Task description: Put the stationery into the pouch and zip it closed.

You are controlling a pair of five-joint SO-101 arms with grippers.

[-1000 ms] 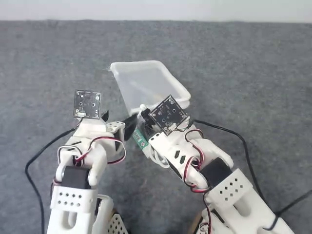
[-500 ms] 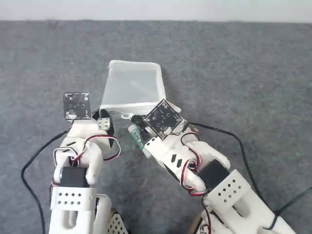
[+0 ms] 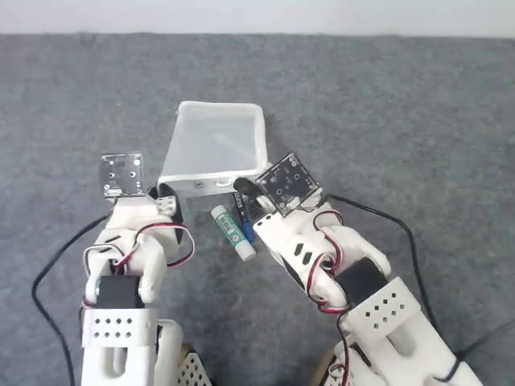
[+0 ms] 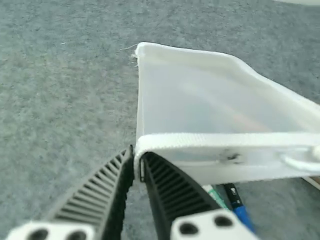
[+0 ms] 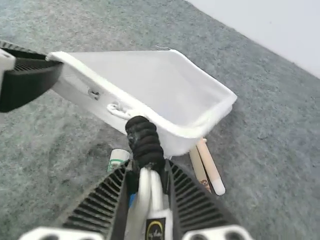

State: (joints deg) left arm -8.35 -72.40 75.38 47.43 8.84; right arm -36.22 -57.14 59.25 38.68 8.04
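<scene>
A translucent white pouch (image 3: 213,145) lies mid-table. My left gripper (image 3: 166,195) is shut on the near-left corner of its zipper edge, and the black ribbed jaws of that gripper (image 4: 137,159) pinch the band of the pouch (image 4: 200,105). A metal zipper pull (image 4: 296,161) hangs farther along the band. My right gripper (image 5: 145,167) is shut on a doubled white cord (image 5: 144,142) whose black ribbed end touches the zipper edge of the pouch (image 5: 150,85). A green-and-white tube (image 3: 233,232) and a blue pen (image 3: 249,232) lie on the mat just before the pouch.
Two beige pencils (image 5: 205,167) lie beside the pouch, partly under its corner. The left gripper (image 5: 25,80) appears at the edge of the right wrist view. Grey felt mat (image 3: 402,121) covers the table, with free room all around the pouch.
The pouch swung round to the left with the left gripper. The right gripper then moved right and farther out, uncovering the green-and-white tube and the blue pen.
</scene>
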